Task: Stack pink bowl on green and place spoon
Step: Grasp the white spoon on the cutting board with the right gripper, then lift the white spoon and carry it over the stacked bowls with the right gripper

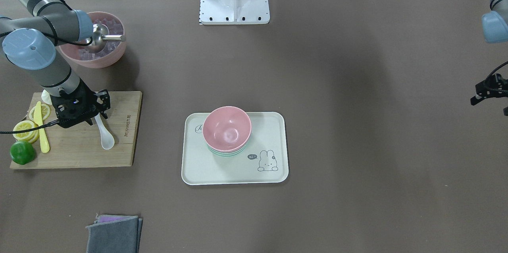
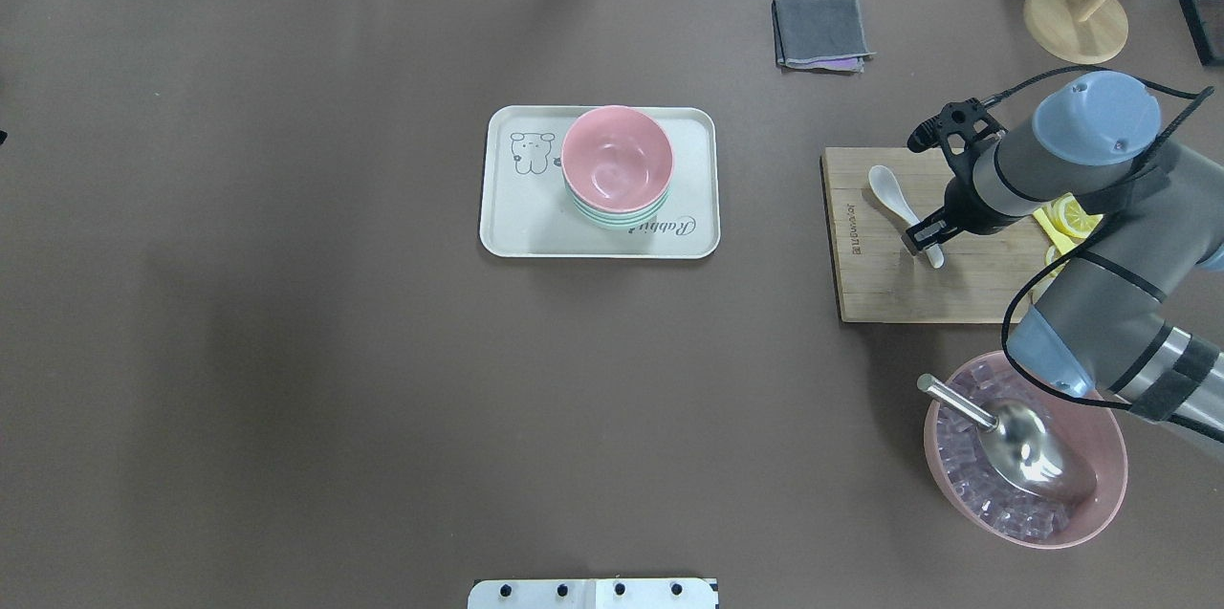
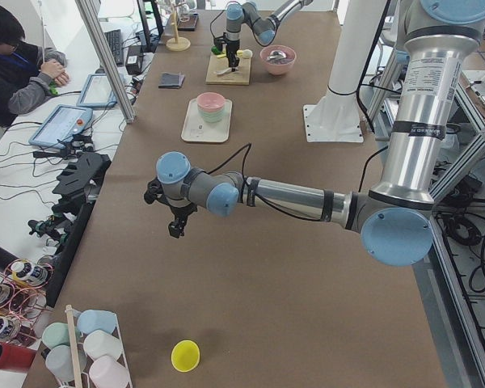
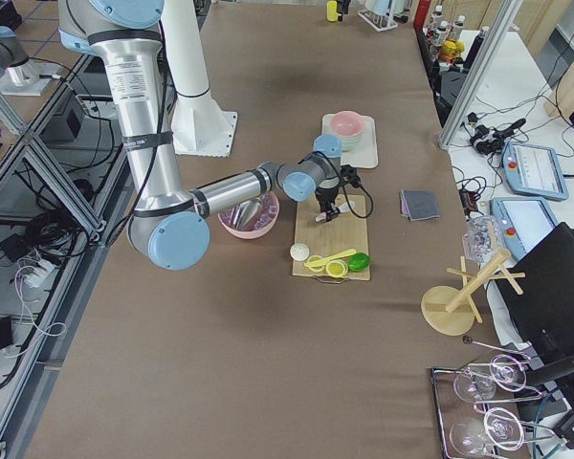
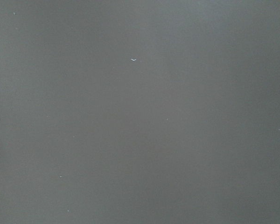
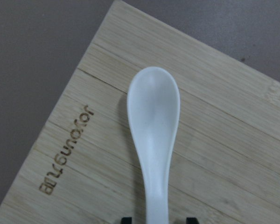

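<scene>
The pink bowl point(image 2: 617, 160) sits on the green bowl point(image 2: 612, 220), on the tray point(image 2: 507, 236). The spoon point(image 2: 885, 184) lies on the cutting board point(image 2: 889, 289). The right end effector point(image 2: 924, 242) straddles its handle, fingers apart. Close squarely, lift straight, then carry toward 9 o'clock.
</scene>
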